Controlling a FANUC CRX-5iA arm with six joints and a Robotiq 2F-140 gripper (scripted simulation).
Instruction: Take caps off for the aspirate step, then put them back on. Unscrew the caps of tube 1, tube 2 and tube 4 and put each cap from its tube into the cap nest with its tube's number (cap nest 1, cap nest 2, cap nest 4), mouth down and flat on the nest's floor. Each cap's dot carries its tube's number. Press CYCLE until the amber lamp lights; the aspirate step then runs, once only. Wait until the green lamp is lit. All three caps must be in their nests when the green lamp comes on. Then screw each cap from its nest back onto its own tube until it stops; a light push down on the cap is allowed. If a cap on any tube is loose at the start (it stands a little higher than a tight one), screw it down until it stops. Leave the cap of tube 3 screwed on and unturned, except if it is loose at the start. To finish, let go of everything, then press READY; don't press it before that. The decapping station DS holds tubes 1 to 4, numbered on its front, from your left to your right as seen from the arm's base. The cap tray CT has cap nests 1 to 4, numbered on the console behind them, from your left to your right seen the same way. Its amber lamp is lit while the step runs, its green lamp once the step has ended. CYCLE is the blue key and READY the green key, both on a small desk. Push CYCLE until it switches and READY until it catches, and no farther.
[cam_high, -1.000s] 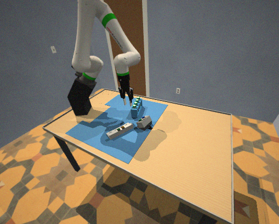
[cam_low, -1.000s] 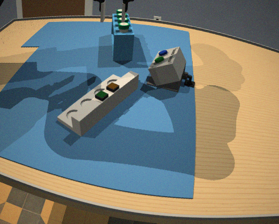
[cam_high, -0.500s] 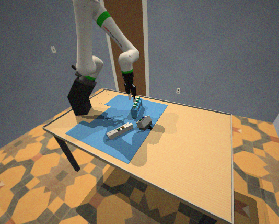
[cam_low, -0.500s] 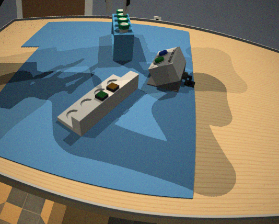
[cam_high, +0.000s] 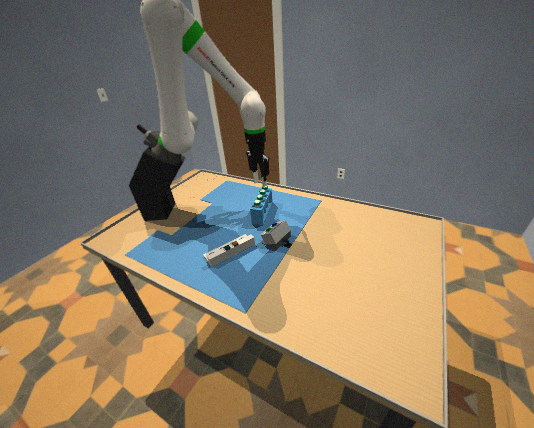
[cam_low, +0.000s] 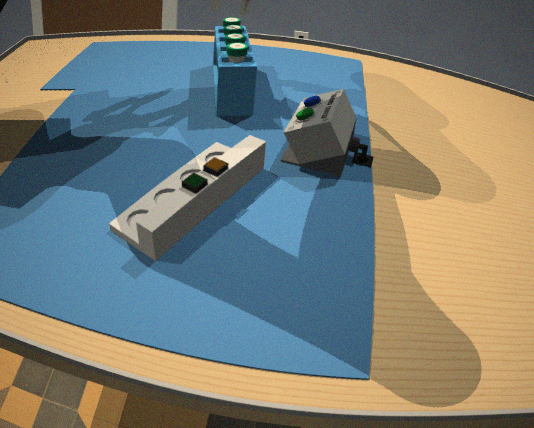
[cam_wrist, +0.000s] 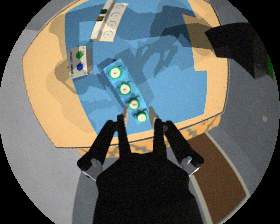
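Note:
The blue decapping station (cam_high: 261, 207) stands on the blue mat with a row of green caps on its tubes, also seen in the exterior view (cam_low: 235, 75). My gripper (cam_high: 260, 179) hangs just above the far end of that row. In the wrist view the fingers stand partly open and empty, framing the end cap (cam_wrist: 140, 117) below them without touching it. The white cap tray (cam_low: 190, 195) lies nearer the front, and its nests look empty. Its amber lamp (cam_low: 216, 165) and green lamp (cam_low: 194, 182) look dark.
The small grey desk (cam_low: 320, 125) with the blue CYCLE key (cam_low: 311, 100) and the green READY key (cam_low: 305, 114) stands right of the station. The arm's black base (cam_high: 152, 187) sits midway along the table's left edge. A raised rim runs round the table's edge.

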